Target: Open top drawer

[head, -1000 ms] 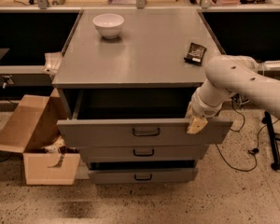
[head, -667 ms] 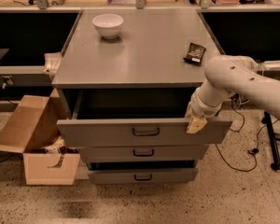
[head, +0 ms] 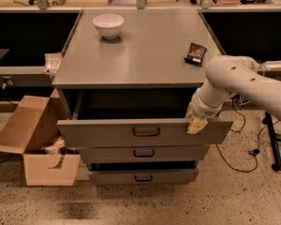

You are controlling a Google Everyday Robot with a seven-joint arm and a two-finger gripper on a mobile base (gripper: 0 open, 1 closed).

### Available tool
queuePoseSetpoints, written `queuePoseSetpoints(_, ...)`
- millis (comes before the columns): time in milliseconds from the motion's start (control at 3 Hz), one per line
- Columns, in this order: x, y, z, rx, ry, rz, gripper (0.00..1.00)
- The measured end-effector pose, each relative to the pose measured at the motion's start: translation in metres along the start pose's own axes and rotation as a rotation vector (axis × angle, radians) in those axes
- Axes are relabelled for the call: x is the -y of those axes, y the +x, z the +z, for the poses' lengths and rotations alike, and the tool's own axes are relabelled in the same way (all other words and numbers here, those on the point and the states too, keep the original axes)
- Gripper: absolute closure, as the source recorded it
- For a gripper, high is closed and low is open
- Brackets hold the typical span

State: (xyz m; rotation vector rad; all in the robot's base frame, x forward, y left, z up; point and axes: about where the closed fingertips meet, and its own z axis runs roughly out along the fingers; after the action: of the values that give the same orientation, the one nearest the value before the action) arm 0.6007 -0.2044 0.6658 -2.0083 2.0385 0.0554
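One gripper (head: pixel 196 122) rests against the upper edge of the top drawer (head: pixel 107 134) front, near its 3 o'clock end; whether it is spread or clamped there, cannot tell. Drawer stands well out of the grey cabinet (head: pixel 140 64), with a dark cavity behind. Judgement: stiff sheet-metal box on slides, smooth paint, moderately heavy; an off-centre pull may rack it, so the small dark bar handle (head: pixel 146 131), at 9 o'clock from the gripper, is the better hold. Two smaller drawers (head: pixel 143 153) at 7 o'clock. Dark flat packet (head: pixel 195 53) at 12 o'clock and a round white bowl (head: pixel 108 25) near 11 o'clock, both on the matte top.
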Motion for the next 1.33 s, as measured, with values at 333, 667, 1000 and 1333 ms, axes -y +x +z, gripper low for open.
queuePoseSetpoints(333, 0.0, 0.0, 0.0, 0.0, 0.0, 0.0, 0.28)
queuePoseSetpoints(667, 0.0, 0.0, 0.0001, 0.0, 0.0, 0.0, 0.03)
queuePoseSetpoints(1000, -0.0001, 0.0, 0.0001, 0.0, 0.0, 0.0, 0.0)
queuePoseSetpoints(1333, -0.0001, 0.0, 0.0001, 0.0, 0.0, 0.0, 0.0)
